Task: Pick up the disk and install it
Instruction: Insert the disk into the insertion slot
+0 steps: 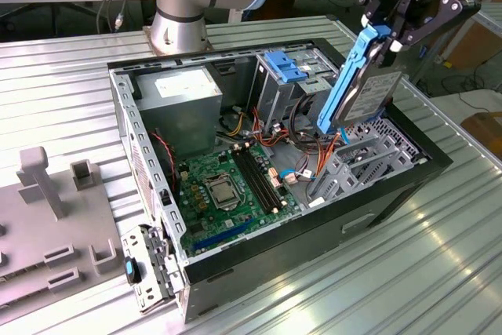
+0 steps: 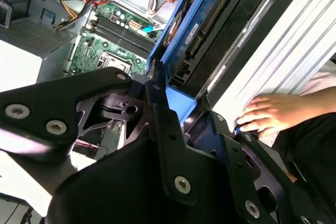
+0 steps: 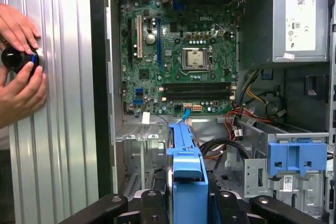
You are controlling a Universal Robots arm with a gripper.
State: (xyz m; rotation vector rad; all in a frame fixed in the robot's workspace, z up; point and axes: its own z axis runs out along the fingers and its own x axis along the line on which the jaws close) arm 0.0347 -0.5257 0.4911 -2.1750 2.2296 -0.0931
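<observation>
The disk point(image 1: 370, 98) hangs tilted on edge above the open computer case point(image 1: 392, 194), at the exterior view's right, over the grey drive bay point(image 1: 357, 158). Its bright blue rail point(image 1: 347, 80) faces the exterior view's left. My gripper point(image 1: 392, 37) is shut on the disk's upper end. In the second wrist view the disk point(image 2: 210, 30) points down toward the case between my dark fingers point(image 2: 157, 114). The first wrist view shows the disk's blue rail point(image 3: 186, 153) edge-on between the fingers point(image 3: 152, 203), above the case floor near the motherboard point(image 3: 178, 51).
Inside the case are a grey power-supply box point(image 1: 184, 100), a silver drive cage with a blue latch point(image 1: 284, 67) and loose cables point(image 1: 267, 135). A person's hands point(image 3: 18, 95) hold a black knob point(image 3: 18, 59) on the ribbed table beside the case. A grey fixture point(image 1: 47, 217) lies at the exterior view's left.
</observation>
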